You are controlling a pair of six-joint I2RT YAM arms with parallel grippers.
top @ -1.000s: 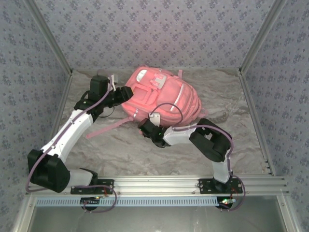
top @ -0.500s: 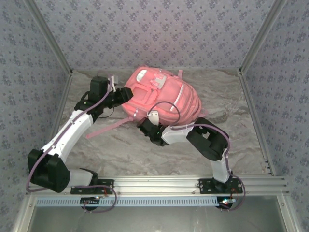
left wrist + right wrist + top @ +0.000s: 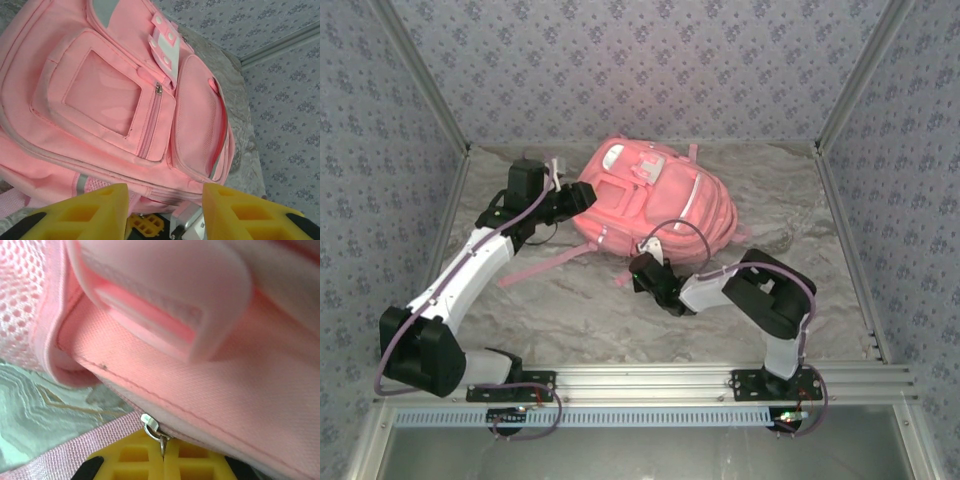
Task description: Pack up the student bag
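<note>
1. Right fingers [image 3: 640, 265] have shifted rightward and nearer along the bag's [image 3: 650, 195] near edge since a second ago, and they have closed.
2. In the right wrist view these yellow fingers [image 3: 135, 460] sit together, pinching a small metal zip pull [image 3: 152, 427] under the bag's seam [image 3: 225, 390].
3. The bag lies toward the back of the bench [image 3: 570, 300], pockets up.
4. Left fingers [image 3: 95, 207] stand apart at the bag's left edge [image 3: 578, 197]. Whether they press the fabric cannot be told.
5. A pink strap [image 3: 535, 265] trails over the bench, near-left of the bag.
</note>
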